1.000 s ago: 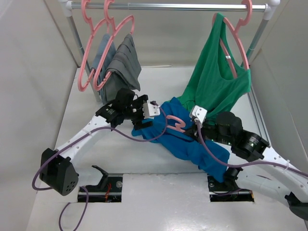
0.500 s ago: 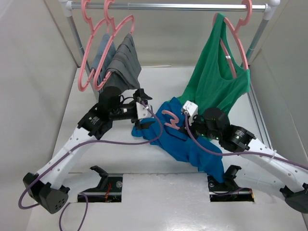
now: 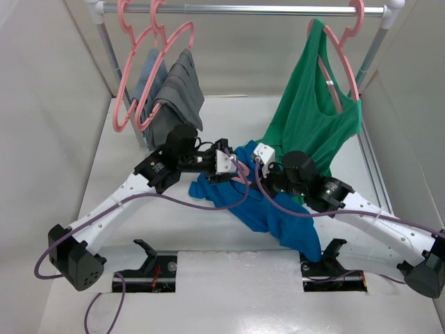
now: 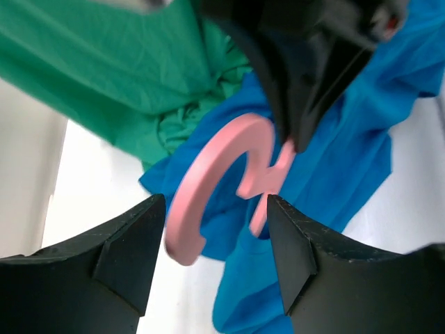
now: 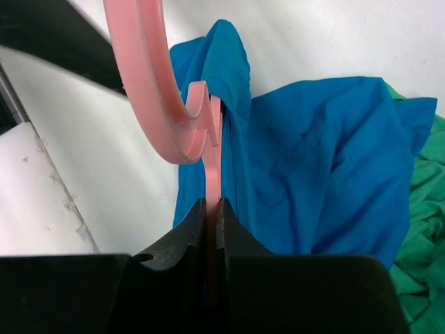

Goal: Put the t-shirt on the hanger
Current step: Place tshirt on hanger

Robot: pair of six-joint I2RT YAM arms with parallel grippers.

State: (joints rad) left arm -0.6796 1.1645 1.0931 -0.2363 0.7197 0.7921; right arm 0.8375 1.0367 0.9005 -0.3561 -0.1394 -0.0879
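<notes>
The blue t-shirt (image 3: 268, 205) lies crumpled on the white table between the arms. It also shows in the left wrist view (image 4: 341, 167) and the right wrist view (image 5: 320, 167). My right gripper (image 5: 212, 205) is shut on the neck of the pink hanger (image 5: 149, 90) and holds it upright, hook up, against the shirt. The lower frame of the hanger is hidden in the fabric. My left gripper (image 4: 215, 209) is open, and the hanger's hook (image 4: 208, 174) sits between its fingers without touching them. In the top view the left gripper (image 3: 235, 167) and the right gripper (image 3: 252, 170) meet at the hanger (image 3: 242, 176).
A rail (image 3: 243, 10) spans the back. Pink hangers with grey garments (image 3: 174, 87) hang at its left. A green top on a pink hanger (image 3: 313, 118) hangs at the right, its hem next to the blue shirt (image 4: 104, 69). White walls close in both sides.
The right gripper has carried the hanger left and toward the back. The left gripper has swung in so that its open fingers now straddle the hook.
</notes>
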